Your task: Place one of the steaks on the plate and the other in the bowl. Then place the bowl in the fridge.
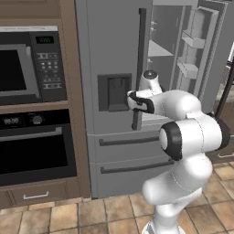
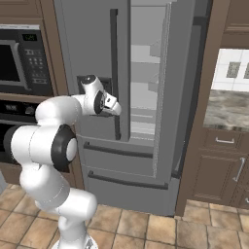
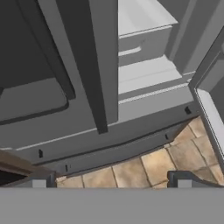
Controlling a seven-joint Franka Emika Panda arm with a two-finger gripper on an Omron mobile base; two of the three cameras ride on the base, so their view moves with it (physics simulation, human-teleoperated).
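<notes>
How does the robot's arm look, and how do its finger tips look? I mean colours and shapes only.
The arm is glossy white, built of rounded, bulbous segments with black bands at the joints. No cables or markings can be seen on it. In the hand view, the gripper shows two small, dark grey, blocky finger tips, each with a paler square patch.

Built-in microwave (image 1: 25, 68) above black oven (image 1: 34, 146), wooden cabinets (image 2: 221, 170), tiled floor (image 1: 91, 215), backsplash tiles (image 2: 233, 68)

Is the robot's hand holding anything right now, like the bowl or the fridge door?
No, nothing is held. The gripper is open, with only floor between its fingertips, in front of the fridge, whose right door stands open.
</notes>
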